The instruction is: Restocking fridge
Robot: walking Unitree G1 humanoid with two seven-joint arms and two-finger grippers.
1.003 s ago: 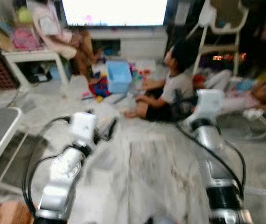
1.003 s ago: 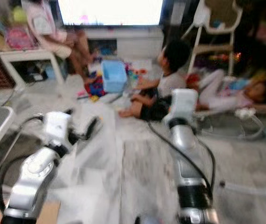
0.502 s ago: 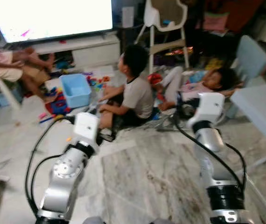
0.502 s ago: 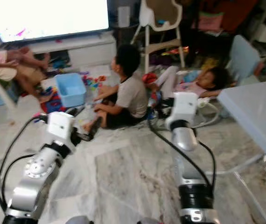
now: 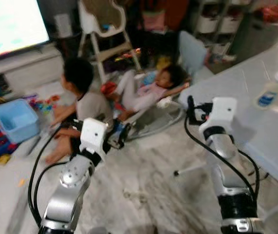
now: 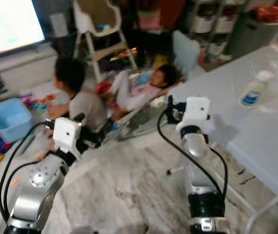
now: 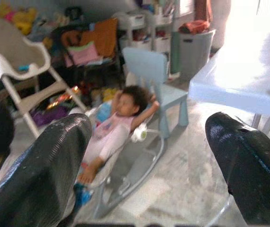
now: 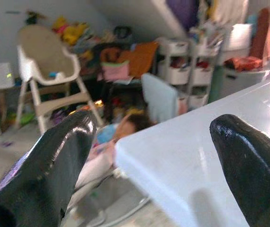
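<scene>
My left gripper (image 7: 149, 142) is held out over the marble floor, open with nothing between its black fingers (image 7: 45, 175). My right gripper (image 8: 154, 142) is also open and empty, raised near the corner of a pale blue table (image 5: 241, 126). In the head views the left gripper (image 5: 117, 138) points toward the people on the floor. The right gripper (image 5: 192, 109) sits over the table's near left corner. A small clear bottle with a blue label (image 5: 267, 94) stands on the table to the right.
A child (image 5: 83, 100) sits on the floor ahead of my left arm. Another child (image 5: 153, 87) lies in a bouncer beside a small blue chair (image 5: 191, 51). Behind them stands a white high chair (image 5: 102, 29), with a blue bin (image 5: 14, 117) and a screen (image 5: 7, 24) at left.
The camera has swung to the right: the screen and bin slid left, and the table with the bottle came into view. Both arms keep the same raised pose.
</scene>
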